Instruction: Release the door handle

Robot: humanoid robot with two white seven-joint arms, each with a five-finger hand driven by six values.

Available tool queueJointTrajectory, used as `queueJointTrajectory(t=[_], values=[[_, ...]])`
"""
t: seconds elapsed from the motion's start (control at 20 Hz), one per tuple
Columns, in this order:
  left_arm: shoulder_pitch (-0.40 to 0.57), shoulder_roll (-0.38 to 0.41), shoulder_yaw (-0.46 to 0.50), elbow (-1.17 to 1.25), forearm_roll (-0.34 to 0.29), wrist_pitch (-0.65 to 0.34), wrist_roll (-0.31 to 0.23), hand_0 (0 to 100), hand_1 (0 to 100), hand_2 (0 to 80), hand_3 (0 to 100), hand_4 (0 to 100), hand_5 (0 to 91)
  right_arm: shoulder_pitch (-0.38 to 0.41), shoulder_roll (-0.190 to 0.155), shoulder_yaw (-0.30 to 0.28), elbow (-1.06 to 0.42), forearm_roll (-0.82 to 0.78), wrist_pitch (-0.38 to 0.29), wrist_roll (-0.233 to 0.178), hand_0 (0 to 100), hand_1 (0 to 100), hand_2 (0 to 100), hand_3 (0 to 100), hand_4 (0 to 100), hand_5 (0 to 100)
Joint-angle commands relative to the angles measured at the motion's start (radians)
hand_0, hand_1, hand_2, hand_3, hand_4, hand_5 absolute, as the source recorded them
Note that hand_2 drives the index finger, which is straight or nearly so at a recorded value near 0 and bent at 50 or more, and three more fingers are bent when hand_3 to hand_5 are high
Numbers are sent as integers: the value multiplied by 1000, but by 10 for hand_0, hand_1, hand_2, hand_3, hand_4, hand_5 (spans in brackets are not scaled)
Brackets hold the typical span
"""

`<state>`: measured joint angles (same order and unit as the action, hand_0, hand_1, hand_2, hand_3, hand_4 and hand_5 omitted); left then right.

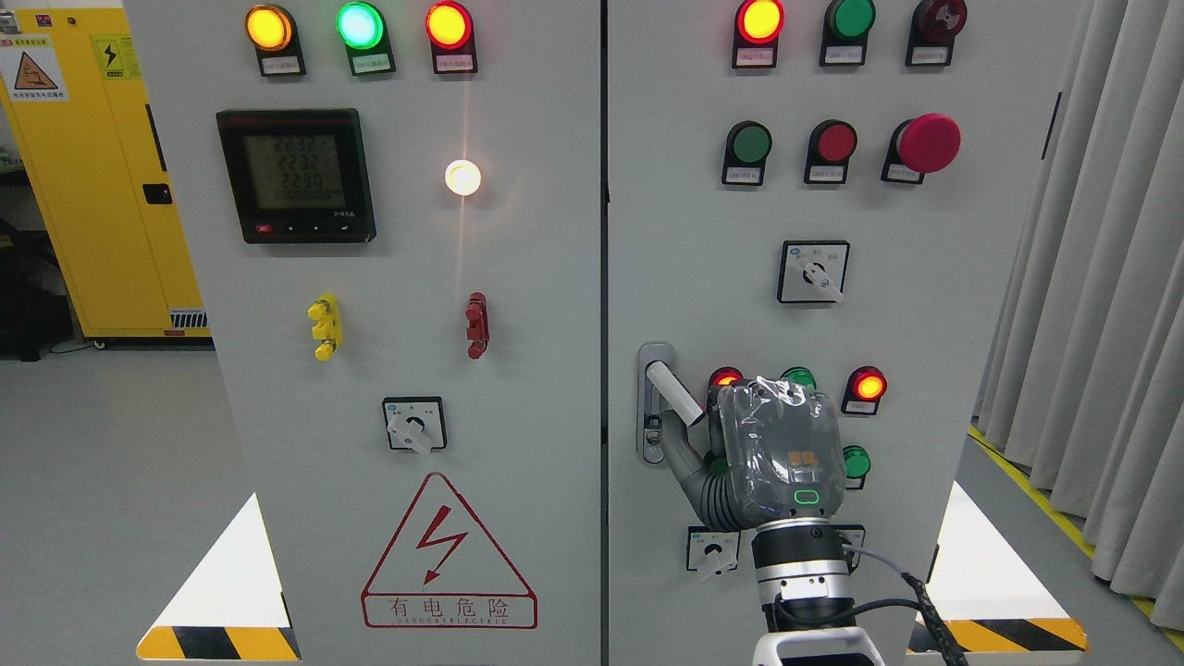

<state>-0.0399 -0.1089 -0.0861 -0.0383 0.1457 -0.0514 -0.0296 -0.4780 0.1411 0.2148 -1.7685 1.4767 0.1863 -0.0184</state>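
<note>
The door handle is a pale lever on a grey lock plate, at the left edge of the right cabinet door. It is swung out and slants down to the right. My right hand, wrapped in clear plastic, comes up from the bottom edge and shows its back to the camera. It sits just right of the lever's free end. Its thumb stretches up-left under the lever toward the lock plate. The whole lever shows and nothing wraps around it. The left arm is out of view.
The right door carries lamps, push buttons, a red mushroom button and rotary switches. The left door holds a meter and a hazard triangle. A yellow cabinet stands far left and grey curtains hang at the right.
</note>
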Motion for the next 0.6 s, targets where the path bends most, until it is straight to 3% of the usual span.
queueJointTrajectory(t=[0.0, 0.55], values=[[0, 0, 0, 0, 0, 1, 0, 120, 556, 0, 0, 0, 0, -1, 0, -12, -2, -1, -1, 3, 538, 397, 945, 1000, 1000, 1000], [0, 0, 0, 0, 0, -1, 0, 120, 556, 0, 0, 0, 0, -1, 0, -12, -2, -3, -2, 3, 524, 393, 947, 1000, 1000, 1000]])
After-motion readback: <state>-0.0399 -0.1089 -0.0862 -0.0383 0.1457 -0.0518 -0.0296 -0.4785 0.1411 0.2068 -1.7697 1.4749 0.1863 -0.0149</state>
